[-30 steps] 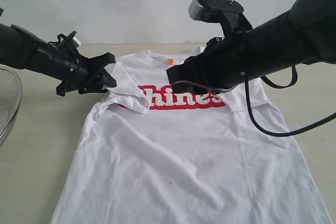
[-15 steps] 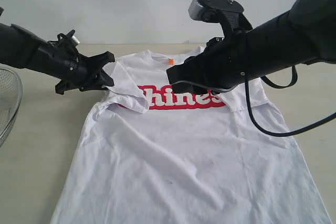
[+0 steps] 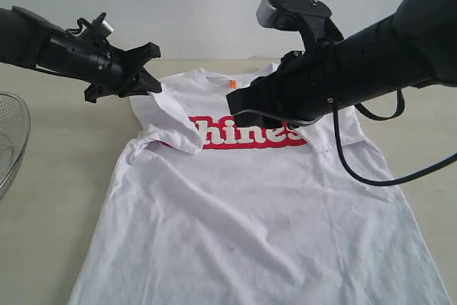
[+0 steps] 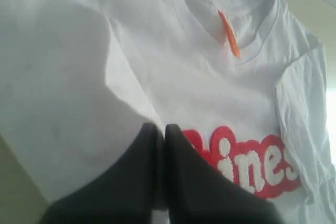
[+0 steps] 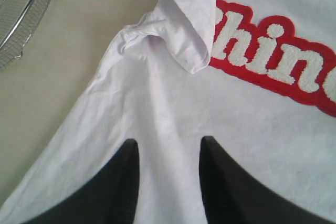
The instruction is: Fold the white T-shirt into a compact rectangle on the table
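Observation:
The white T-shirt lies face up on the table, red print across the chest and an orange neck tag at the collar. My left gripper is shut on the shirt's cloth at the left sleeve and holds it raised off the table. Below that, the sleeve folds over onto the chest. My right gripper is open, hovering well above the shirt's chest with only flat cloth under its fingers.
A round wire-mesh basket sits at the left edge of the table. The right arm's black cable hangs over the shirt's right shoulder. A pale wall runs behind the table.
My left gripper has shut on the sleeve cloth and risen up and slightly back, lifting the cloth with it. The right arm has not moved.

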{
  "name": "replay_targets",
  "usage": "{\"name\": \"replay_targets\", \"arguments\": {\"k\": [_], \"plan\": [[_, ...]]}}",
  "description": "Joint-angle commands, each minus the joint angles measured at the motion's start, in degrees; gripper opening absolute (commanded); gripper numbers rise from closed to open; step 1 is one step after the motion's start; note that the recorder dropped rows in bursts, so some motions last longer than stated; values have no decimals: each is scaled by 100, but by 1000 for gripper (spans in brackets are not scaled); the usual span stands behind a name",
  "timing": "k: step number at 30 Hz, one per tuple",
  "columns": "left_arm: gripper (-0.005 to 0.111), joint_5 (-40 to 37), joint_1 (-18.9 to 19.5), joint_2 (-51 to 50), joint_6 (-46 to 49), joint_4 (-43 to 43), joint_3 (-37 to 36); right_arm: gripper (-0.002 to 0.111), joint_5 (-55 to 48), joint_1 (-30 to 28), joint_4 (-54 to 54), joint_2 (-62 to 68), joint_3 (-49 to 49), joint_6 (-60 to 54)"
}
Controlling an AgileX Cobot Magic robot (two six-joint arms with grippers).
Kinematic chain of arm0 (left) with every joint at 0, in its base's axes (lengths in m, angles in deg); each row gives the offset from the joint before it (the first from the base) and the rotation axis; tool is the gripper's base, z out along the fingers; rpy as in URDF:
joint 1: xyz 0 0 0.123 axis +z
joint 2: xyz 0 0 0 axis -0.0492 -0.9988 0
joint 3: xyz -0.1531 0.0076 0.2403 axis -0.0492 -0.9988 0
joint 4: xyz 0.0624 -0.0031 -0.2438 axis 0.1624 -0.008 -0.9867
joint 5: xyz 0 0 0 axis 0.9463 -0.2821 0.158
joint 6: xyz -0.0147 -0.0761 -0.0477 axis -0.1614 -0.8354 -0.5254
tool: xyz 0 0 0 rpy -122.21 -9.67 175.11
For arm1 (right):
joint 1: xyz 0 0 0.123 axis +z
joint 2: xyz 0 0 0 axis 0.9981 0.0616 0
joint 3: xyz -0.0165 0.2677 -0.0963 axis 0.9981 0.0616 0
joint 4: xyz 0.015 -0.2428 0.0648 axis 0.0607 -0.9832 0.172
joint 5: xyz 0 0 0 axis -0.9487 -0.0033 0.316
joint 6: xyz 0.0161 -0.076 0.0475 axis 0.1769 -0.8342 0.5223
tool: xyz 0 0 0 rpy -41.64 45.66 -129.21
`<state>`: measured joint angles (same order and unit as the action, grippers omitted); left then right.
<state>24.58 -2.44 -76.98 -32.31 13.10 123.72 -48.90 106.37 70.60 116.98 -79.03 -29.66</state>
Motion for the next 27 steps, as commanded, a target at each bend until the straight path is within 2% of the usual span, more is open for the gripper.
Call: {"name": "replay_targets", "arguments": {"k": [1, 12, 13, 15, 20, 22, 24, 25, 27], "plan": [[5, -41, -190, -123, 32, -184, 187, 34, 12, 11, -4, -20, -11, -13], [5, -14, -636, -670, 110, -884, 967, 34, 12, 11, -4, -20, -11, -13], [7, -27, -658, -709, 110, -909, 1023, 34, 12, 11, -4, -20, -11, -13], [17, -27, -658, -709, 148, -909, 1023, 34, 12, 11, -4, -20, -11, -13], [62, -210, -597, -699, 148, -889, 1023, 34, 12, 11, -4, -20, -11, -13], [71, -407, -571, -699, 132, -889, 1023, 34, 12, 11, -4, -20, -11, -13], [69, -878, -502, -683, 120, -827, 1023, 34, 12, 11, -4, -20, -11, -13], [64, -1139, -430, -650, 120, -673, 1023, 34, 12, 11, -4, -20, -11, -13], [46, -1773, -271, -481, -187, 159, 1023, 34, 12, 11, -4, -20, -11, -13]]}}
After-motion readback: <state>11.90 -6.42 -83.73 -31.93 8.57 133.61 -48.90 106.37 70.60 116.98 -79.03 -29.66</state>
